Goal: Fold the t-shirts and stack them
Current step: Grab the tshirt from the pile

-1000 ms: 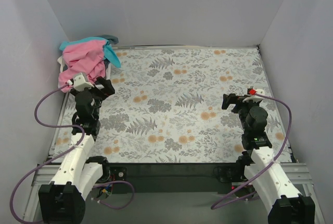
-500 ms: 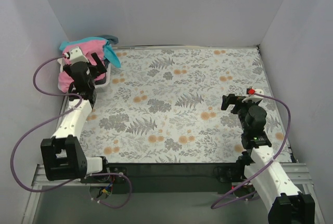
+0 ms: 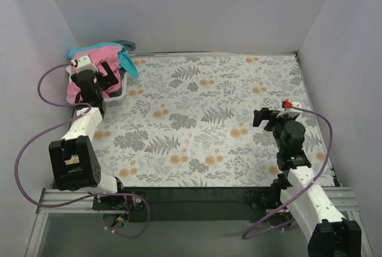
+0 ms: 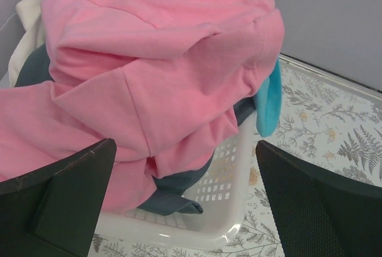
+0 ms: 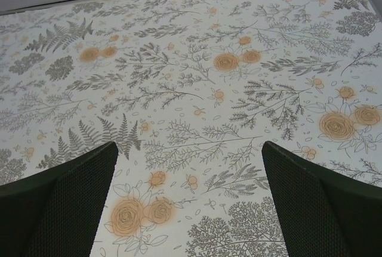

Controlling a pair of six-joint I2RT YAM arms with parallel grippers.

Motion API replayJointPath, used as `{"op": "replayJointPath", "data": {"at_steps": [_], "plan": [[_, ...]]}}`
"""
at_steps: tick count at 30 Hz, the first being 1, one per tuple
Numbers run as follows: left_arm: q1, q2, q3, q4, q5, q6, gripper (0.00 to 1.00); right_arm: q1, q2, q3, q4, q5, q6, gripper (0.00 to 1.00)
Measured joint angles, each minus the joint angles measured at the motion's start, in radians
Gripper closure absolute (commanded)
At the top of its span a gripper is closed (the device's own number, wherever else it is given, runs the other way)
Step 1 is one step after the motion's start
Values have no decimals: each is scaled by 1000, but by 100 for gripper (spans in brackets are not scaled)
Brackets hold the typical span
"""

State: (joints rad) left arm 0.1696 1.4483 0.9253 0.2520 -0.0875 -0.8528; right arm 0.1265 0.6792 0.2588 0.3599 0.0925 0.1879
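Observation:
The pink t-shirt (image 3: 98,57) lies heaped on top of the white basket (image 3: 117,97) at the table's far left corner. It fills much of the left wrist view (image 4: 149,72). The teal t-shirt (image 3: 127,63) hangs over the basket's right side, and a strip of it shows in the left wrist view (image 4: 270,105). The dark grey-blue t-shirt (image 4: 173,194) lies under the pink one inside the basket (image 4: 239,197). My left gripper (image 3: 108,76) is open and empty, just in front of the basket. My right gripper (image 3: 262,116) is open and empty above bare tablecloth at the right.
The floral tablecloth (image 3: 209,120) covers the table. Grey walls close in the left, back and right sides. A cream cloth (image 4: 27,36) shows at the basket's back left. The right wrist view holds tablecloth and a strip of grey wall.
My left arm has swung up and left from the table's left side to the basket, its gripper open throughout. The right arm has barely moved.

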Motion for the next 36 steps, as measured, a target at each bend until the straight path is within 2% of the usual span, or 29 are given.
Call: {"op": "replayJointPath", "data": {"at_steps": [3, 6, 13, 17, 18, 20, 30, 32, 36], "plan": [[18, 51, 13, 18, 0, -4, 4, 0, 4, 0, 0, -10, 1, 2], [28, 112, 16, 18, -1, -12, 14, 0, 2, 0, 0, -14, 1, 2], [31, 176, 54, 19, -12, -19, 25, 0, 10, 0, 1, -36, 1, 2], [32, 208, 85, 32, -26, -24, 59, 0, 31, 0, 0, -44, 2, 2], [32, 214, 86, 34, -26, -23, 83, 0, 35, 0, 0, -44, 2, 2], [34, 223, 87, 34, -23, -29, 100, 0, 39, 0, 0, -45, 2, 2], [26, 187, 87, 16, 42, -40, 100, 0, 39, 0, 0, -51, 9, 2], [-22, 146, 88, -2, 39, -19, 100, 0, 39, 0, 0, -53, 11, 2], [-220, 65, 131, -53, 32, 28, 100, 0, 41, 0, 1, -56, 12, 2]]}}
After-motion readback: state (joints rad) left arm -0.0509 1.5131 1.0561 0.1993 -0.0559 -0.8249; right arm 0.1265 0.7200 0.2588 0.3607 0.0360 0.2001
